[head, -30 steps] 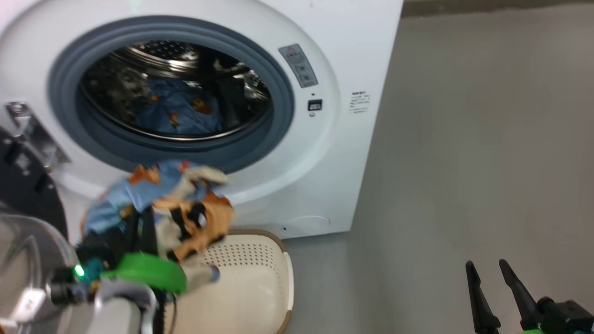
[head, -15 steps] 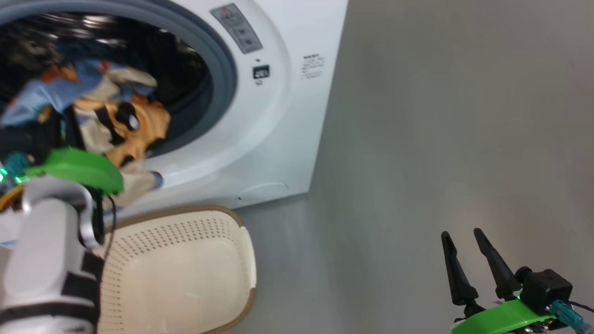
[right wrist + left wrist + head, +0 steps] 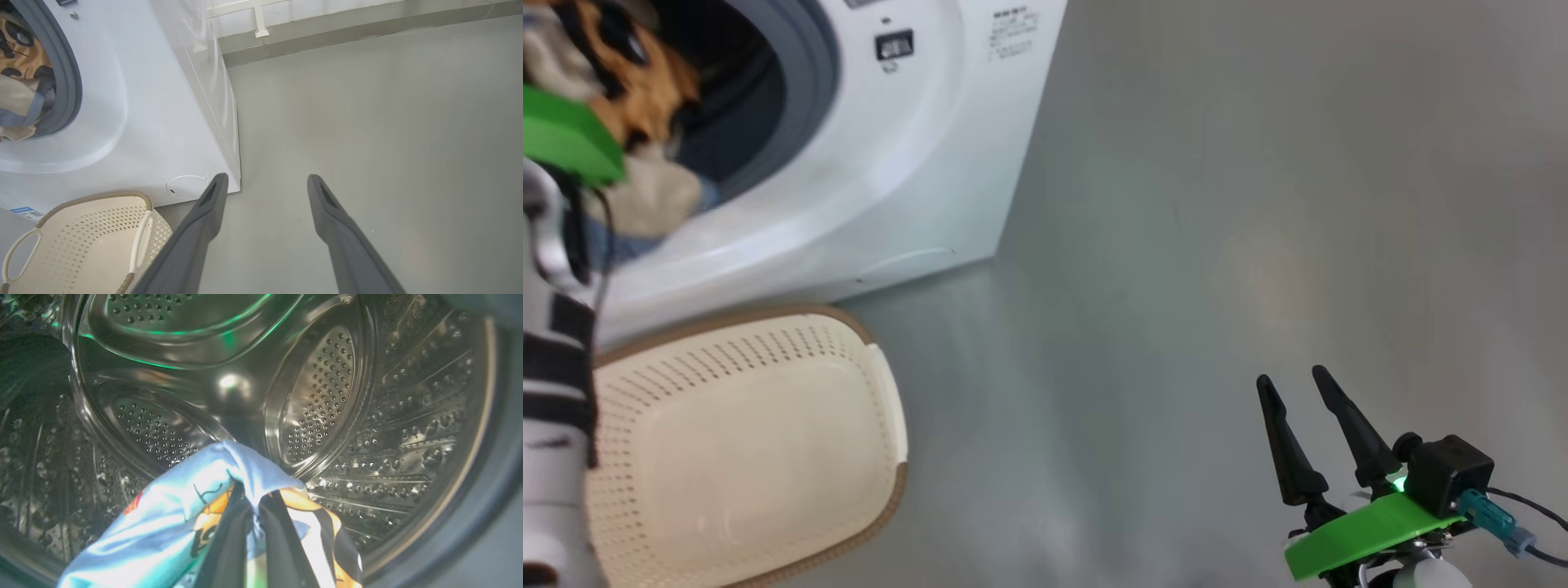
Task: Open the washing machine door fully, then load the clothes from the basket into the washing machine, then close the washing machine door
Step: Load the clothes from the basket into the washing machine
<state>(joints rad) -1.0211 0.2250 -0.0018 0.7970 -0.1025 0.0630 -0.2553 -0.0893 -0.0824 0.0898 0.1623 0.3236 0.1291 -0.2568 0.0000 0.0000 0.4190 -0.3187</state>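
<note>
Lower right of head view: right gripper (image 3: pixel 1290 377), fingers spread wide over the grey floor (image 3: pixel 1217 204). Lower left: the basket (image 3: pixel 727 314) sits on the floor, just in front of the washing machine (image 3: pixel 915 147). Upper left: the clothes (image 3: pixel 654 90) bunched at the machine's opening, inside the grey rubber ring (image 3: pixel 809 73). Left wrist view, bottom centre: left gripper (image 3: pixel 254 500), fingers pressed together pinching the blue bear-print fabric. Perforated steel drum (image 3: pixel 318 396) behind.
</note>
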